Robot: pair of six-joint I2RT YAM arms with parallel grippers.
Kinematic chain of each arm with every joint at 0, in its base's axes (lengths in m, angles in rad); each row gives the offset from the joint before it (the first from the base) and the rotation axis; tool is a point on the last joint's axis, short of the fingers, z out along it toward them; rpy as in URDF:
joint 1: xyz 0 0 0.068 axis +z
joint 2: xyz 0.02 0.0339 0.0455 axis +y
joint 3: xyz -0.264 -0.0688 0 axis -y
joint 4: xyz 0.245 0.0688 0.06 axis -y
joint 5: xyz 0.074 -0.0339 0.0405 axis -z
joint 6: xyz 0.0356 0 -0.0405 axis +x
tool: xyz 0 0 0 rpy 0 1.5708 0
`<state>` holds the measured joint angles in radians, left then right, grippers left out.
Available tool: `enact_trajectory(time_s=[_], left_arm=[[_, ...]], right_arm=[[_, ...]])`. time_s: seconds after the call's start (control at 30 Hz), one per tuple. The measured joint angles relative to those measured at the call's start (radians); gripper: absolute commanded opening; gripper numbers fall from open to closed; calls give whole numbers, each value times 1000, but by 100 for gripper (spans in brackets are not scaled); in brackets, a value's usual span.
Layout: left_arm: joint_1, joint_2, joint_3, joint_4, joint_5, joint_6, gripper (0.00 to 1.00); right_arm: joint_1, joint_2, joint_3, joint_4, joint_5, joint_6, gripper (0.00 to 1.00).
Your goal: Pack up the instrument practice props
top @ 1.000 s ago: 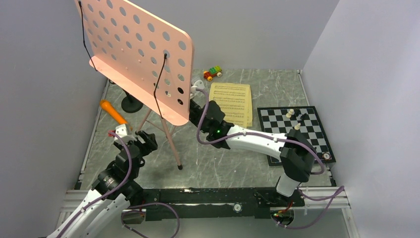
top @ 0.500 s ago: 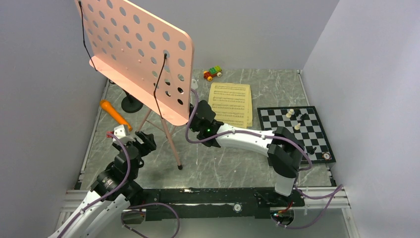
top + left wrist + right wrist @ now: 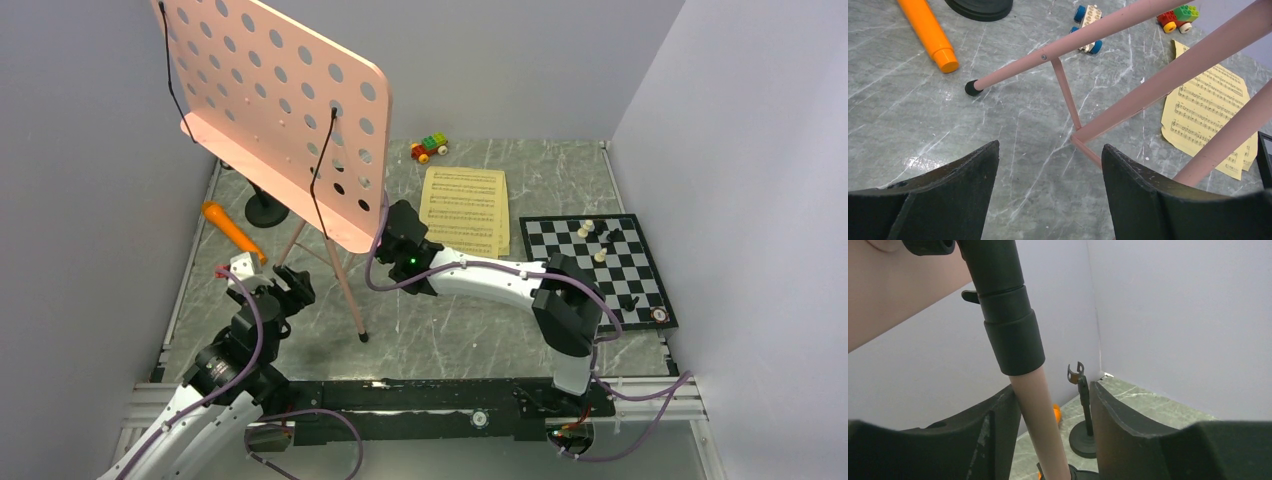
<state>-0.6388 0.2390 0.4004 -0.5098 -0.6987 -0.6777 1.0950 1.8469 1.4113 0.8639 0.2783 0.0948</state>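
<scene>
Pink and dotted with round holes, the tall music stand (image 3: 280,110) rises on its tripod from the left half of a grey marbled table (image 3: 450,330), and I place everything else from it. My right gripper (image 3: 1053,387) reaches in from the stand's right side, under the slanted desk. Its two black fingers are spread with the stand's pink pole between them, just below the black collar. The pole lies close against one finger and a clear gap shows on the other side, so nothing is pinched. My left gripper (image 3: 1049,150) hovers low on the near side of the stand, fingers spread wide and holding nothing, above the tripod's legs and cross braces. One black-capped foot rests on the table beyond my fingertips. The orange toy microphone (image 3: 232,228) lies flat to the left of the stand, just past that foot. The small black mic stand (image 3: 265,208) is upright on its round base behind the stand's legs, towards the back left. The yellow sheet-music pages (image 3: 467,208) lie flat to the right of the stand, just beyond my right wrist. Farther right of the stand sits a black-and-white chessboard (image 3: 600,265) with a few pieces. A red-and-green block car (image 3: 429,148) sits behind the pages, and a white-and-blue block car (image 3: 1088,20) lies beneath the stand's desk.
</scene>
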Motion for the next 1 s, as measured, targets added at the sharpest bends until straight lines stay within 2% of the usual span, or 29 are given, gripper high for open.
enact_trajectory(time_s=[0.23,0.27,0.47,0.7,0.77,0.9,1.0], left_arm=[[0,-9,0,-13,-2,0,78],[0,-10,0,-14,-3,0,79],[0,-13,11,-21,-11,13,80],[0,-45,27,51,-19,145,83],[0,-68,27,101,-5,192,86],[0,-105,-6,266,68,277,99],[0,-95,-53,405,164,330,99]], right_arm=[[10,6,10,0,-54,-43,2],[6,6,10,0,-65,-67,0],[-5,-1,-3,0,-103,-104,0],[-60,-121,-108,-73,-223,-48,0],[-92,-166,-146,-97,-292,-19,0],[-169,-234,-199,-133,-430,41,0],[-216,-269,-220,-161,-495,66,0]])
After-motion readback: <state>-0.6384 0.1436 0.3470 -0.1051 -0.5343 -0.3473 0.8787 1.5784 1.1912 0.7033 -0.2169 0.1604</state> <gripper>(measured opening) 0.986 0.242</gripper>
